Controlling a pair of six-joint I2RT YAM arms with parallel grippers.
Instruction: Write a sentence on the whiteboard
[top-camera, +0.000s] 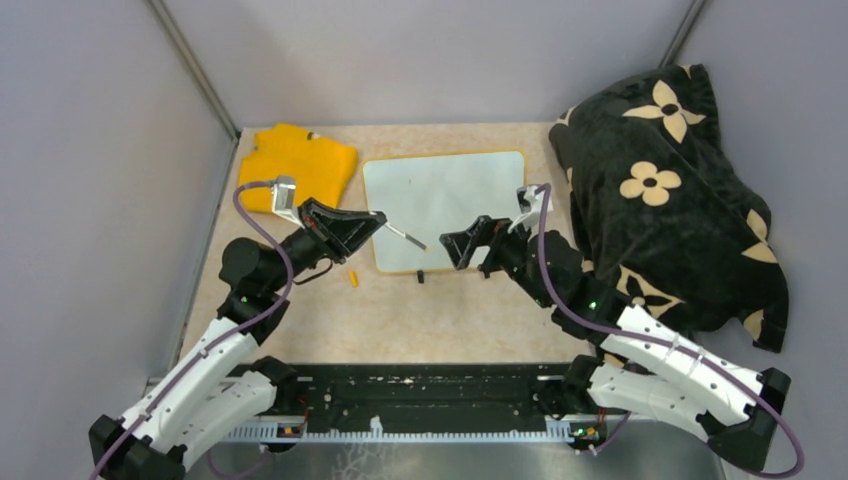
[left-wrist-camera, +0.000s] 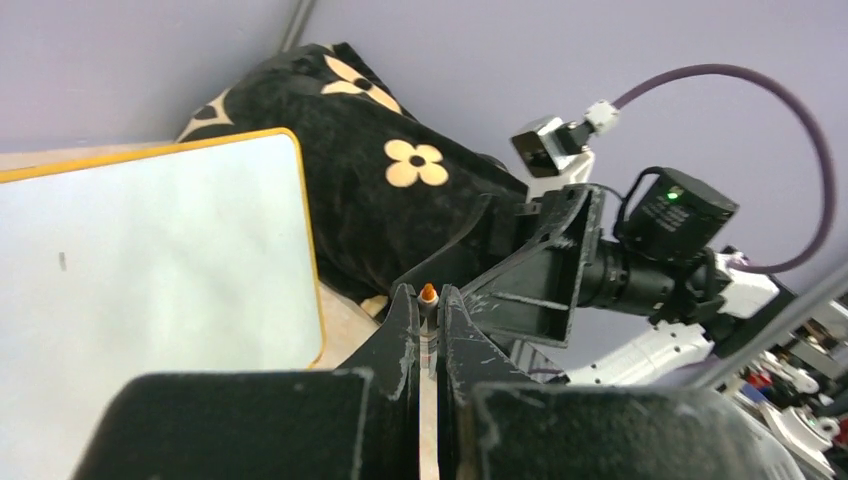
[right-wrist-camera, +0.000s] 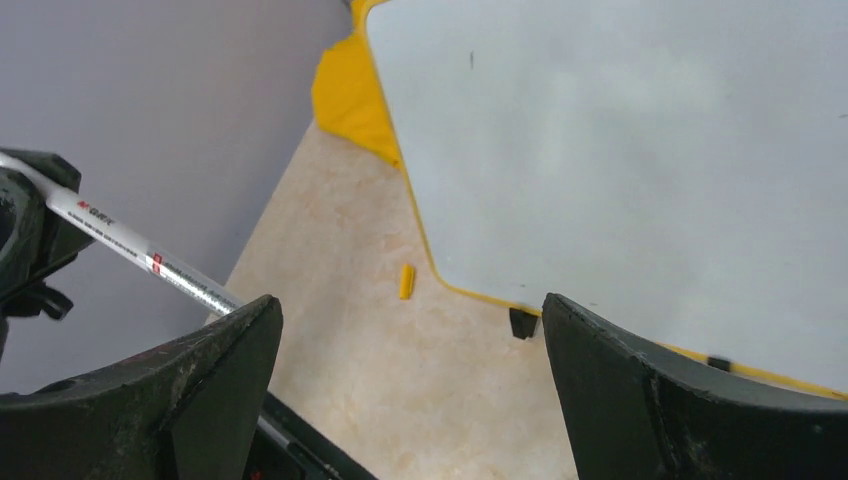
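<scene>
The whiteboard (top-camera: 445, 195) lies flat at the back of the table, white with a thin yellow rim. No sentence shows on it; its face is blank but for a tiny dark speck. My left gripper (top-camera: 380, 220) hovers at the board's near left corner, shut on a thin marker (top-camera: 405, 237). The marker's orange tip (left-wrist-camera: 428, 293) pokes out between the fingers, uncapped. My right gripper (top-camera: 450, 250) faces it over the board's front edge, open, with nothing between its fingers (right-wrist-camera: 230, 340). The marker's barrel (right-wrist-camera: 130, 245) passes just left of them.
A small yellow cap (top-camera: 353, 278) lies on the table in front of the board. A yellow cloth (top-camera: 298, 165) sits at the back left. A black blanket with cream flowers (top-camera: 670, 190) is heaped along the right side. Two black feet show under the board's edge.
</scene>
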